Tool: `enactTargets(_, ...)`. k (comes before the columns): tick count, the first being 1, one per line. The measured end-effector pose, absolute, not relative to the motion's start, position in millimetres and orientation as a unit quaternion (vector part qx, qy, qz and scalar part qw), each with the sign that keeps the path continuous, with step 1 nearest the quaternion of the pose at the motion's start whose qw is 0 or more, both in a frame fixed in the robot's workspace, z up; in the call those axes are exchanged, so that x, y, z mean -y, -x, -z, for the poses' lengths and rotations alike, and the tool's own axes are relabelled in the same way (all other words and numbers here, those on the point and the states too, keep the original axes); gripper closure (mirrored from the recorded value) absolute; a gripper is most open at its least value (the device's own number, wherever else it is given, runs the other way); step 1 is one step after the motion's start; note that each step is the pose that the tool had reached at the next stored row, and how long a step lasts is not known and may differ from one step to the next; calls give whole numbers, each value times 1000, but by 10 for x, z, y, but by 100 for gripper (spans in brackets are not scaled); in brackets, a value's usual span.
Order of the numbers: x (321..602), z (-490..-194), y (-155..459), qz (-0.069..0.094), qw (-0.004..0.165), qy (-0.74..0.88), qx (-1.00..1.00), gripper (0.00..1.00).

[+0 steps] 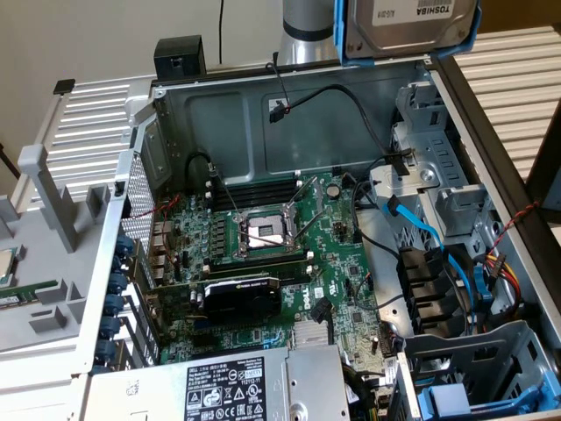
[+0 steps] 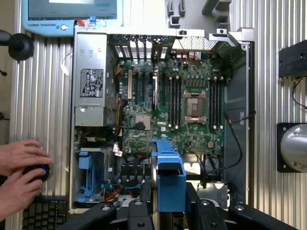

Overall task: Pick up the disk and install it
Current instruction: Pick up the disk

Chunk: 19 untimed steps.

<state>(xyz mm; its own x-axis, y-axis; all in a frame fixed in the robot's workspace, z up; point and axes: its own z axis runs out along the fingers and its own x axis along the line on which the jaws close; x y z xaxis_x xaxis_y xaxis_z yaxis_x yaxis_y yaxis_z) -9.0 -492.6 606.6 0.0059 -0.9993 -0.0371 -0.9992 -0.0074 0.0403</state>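
Observation:
The disk (image 1: 412,22), a silver hard drive with a white TOSHIBA label and bright blue rails, hangs high above the far right corner of the open computer case (image 1: 175,114). In the wrist view I look straight down on its blue rail edge (image 2: 169,177), and my gripper (image 2: 169,203) is shut on the disk, with a black finger (image 2: 146,194) on either side. Below it lie the motherboard (image 2: 192,96) and the metal drive cage (image 1: 429,175). The silver arm (image 1: 307,31) rises beside the disk.
Inside the case are a black graphics card (image 1: 241,298), the grey power supply (image 1: 254,386), the CPU socket (image 1: 263,232), loose black and blue cables (image 1: 421,237) and a blue drive tray (image 1: 456,399). A person's hands (image 2: 19,167) rest beside the case near a keyboard (image 2: 43,213).

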Motion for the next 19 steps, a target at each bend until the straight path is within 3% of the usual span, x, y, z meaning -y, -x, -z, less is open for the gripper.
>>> enactTargets(19, 5245, -6066, -45, 34, -6, -707, 706, 63)
